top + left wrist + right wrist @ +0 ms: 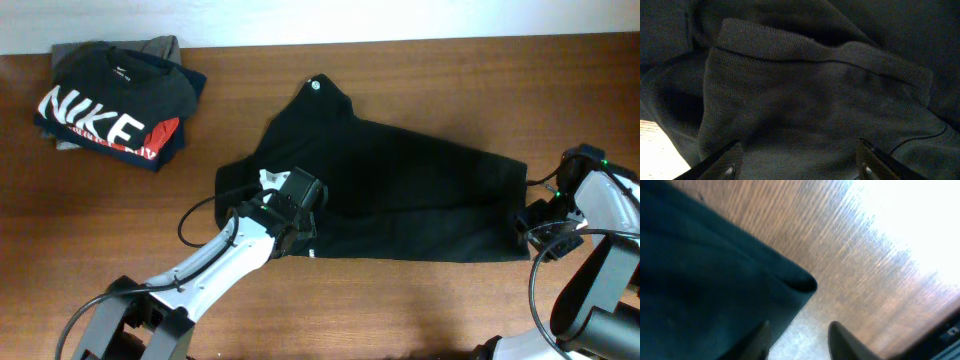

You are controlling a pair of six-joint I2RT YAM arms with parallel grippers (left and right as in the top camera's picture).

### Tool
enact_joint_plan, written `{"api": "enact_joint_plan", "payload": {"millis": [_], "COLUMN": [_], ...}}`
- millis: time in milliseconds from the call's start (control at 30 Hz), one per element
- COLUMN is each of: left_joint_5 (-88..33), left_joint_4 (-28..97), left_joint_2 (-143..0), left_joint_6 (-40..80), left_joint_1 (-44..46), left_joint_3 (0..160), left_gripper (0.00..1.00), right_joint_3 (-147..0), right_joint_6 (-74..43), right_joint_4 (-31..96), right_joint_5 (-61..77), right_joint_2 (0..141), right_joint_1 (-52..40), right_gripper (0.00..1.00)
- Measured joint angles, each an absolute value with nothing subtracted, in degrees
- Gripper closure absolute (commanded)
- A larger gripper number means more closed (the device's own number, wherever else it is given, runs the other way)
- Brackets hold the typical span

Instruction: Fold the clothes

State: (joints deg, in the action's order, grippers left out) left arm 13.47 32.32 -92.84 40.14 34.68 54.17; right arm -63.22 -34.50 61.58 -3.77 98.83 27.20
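– Your left gripper (298,200) is spread wide. In its wrist view (797,167) both fingers (725,161) stand apart over the black top (805,100), holding nothing.

– What edge lies ahead of it?

– You have a hemmed fold crossing the frame just beyond the fingers, with darker layers behind. A sliver of table (652,145) shows at the lower left.

– And your right gripper (528,222)?

– Spread too (800,342), with bare table (865,255) in the gap. The top's (700,270) folded corner ends just ahead, and its edge runs down to the left-hand finger (760,340). I cannot tell whether they touch.

– Where does the garment sit overall?

– The top (400,185) lies flat in the middle of the table (420,300), skewed. Its near hem runs almost straight from your left gripper to your right one. A sleeve sticks out left of your left gripper, and another with a white round mark (316,85) points to the far side.

– Room to move?

– You have open wood before the near hem, between the arms, and more beyond the right shoulder. Far left, well apart from the top, sits a stack of folded garments (165,48) with a NIKE T-shirt (110,95) uppermost.
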Motion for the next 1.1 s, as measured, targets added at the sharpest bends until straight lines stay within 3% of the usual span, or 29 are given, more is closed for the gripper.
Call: {"api": "enact_joint_plan", "payload": {"millis": [300,433,500,733,1100], "left_joint_5": [13.5,13.5,13.5,13.5,13.5], "left_joint_4": [32.3,32.3,32.3,32.3,32.3], "left_joint_2": [-92.8,-92.8,-92.8,-92.8,-92.8], "left_joint_6": [40.2,40.1,40.1,40.1,40.1], "left_joint_1": [34.7,34.7,34.7,34.7,34.7], "left_joint_3": [54.2,54.2,54.2,54.2,54.2], "left_gripper": [0.28,0.28,0.27,0.28,0.28], "right_joint_3": [-63.2,-63.2,-62.7,-59.1,-58.4], "right_joint_6": [-31.5,-28.8,-27.0,-23.8,-23.1], "right_joint_4": [55.1,53.0,51.7,49.1,48.9], "right_joint_5": [-4.0,-3.6,-2.6,0.4,1.1], "right_joint_2": [98.8,98.8,98.8,98.8,98.8], "right_joint_1": [27.2,27.2,27.2,27.2,27.2], "right_gripper": [0.14,0.16,0.27,0.41,0.42]}}
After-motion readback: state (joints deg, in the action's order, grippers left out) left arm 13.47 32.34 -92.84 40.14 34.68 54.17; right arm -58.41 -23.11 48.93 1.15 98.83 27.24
